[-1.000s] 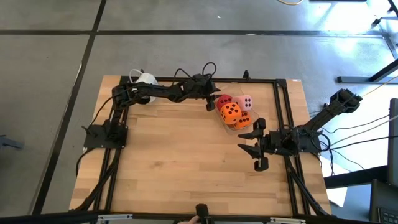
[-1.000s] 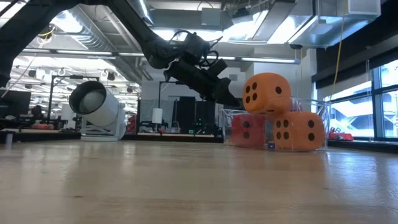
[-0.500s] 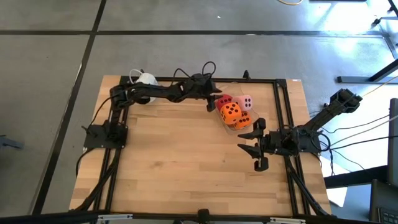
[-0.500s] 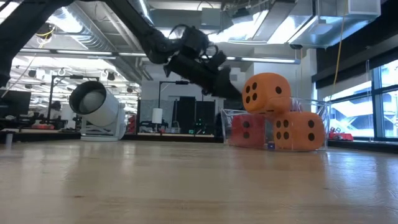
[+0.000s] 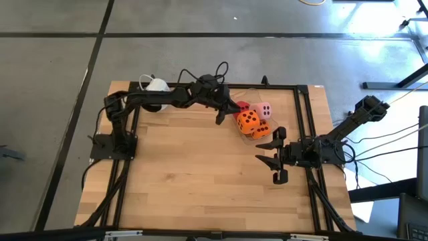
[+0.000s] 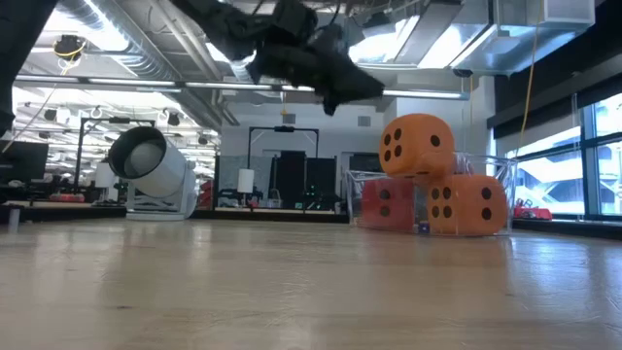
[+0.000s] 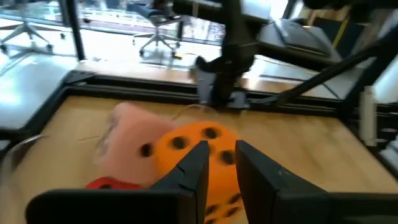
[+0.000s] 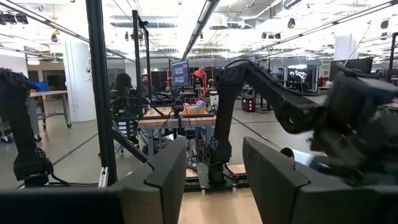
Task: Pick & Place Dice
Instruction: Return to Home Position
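Note:
The four dice lie heaped in a clear box (image 6: 354, 181) at the table's far right. One orange die (image 5: 249, 120) rests on top of the other orange die (image 5: 261, 131) and the red die (image 5: 241, 106); the pink die (image 5: 265, 110) sits behind them. My left gripper (image 5: 220, 116) hangs above and just left of the heap, its fingers a narrow gap apart and empty; it also shows in the left wrist view (image 7: 222, 155), with the top orange die (image 7: 177, 146) beyond it. My right gripper (image 5: 265, 158) waits open and empty near the right edge.
A white lamp stands on its base at the far left, its mouth toward the near side in the low view (image 6: 155, 175). Black frame rails (image 5: 302, 114) run along the table's edges. Bare wood lies in the table's middle and near part.
My left gripper has risen well above the dice. The dice have stayed as they were.

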### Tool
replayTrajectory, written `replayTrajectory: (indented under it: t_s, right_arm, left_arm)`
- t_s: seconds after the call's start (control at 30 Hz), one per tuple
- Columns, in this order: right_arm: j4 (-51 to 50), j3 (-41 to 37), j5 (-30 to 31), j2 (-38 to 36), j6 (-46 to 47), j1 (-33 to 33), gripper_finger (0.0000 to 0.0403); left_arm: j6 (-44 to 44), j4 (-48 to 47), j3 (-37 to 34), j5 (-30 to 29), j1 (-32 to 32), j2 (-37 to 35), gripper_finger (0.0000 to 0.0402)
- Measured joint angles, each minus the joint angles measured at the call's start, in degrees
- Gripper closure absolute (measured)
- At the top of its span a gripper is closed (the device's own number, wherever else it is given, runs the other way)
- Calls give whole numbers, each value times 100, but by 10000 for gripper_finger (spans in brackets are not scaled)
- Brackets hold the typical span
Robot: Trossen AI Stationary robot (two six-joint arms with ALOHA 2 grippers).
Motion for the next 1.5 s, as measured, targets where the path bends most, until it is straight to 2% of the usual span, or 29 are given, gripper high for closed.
replayTrajectory:
  t_s: [0.4,0.63,0.9,1.17,1.5]
  right_arm:
    - [4,0,1,0,2,0,243]
    - [162,-2,2,0,-25,0,243]
    - [174,-2,0,0,-131,1,243]
    - [176,-2,-2,0,-131,0,243]
    - [182,-2,-2,0,23,0,243]
  left_arm:
    - [99,-152,0,-2,-938,-813,352]
    - [118,-573,0,-70,-1362,-1206,353]
    - [362,-729,-7,-974,-1957,-1642,357]
    - [658,-479,-900,-1819,-2505,-2287,357]
    - [546,464,-2452,-1838,-2562,-3572,361]
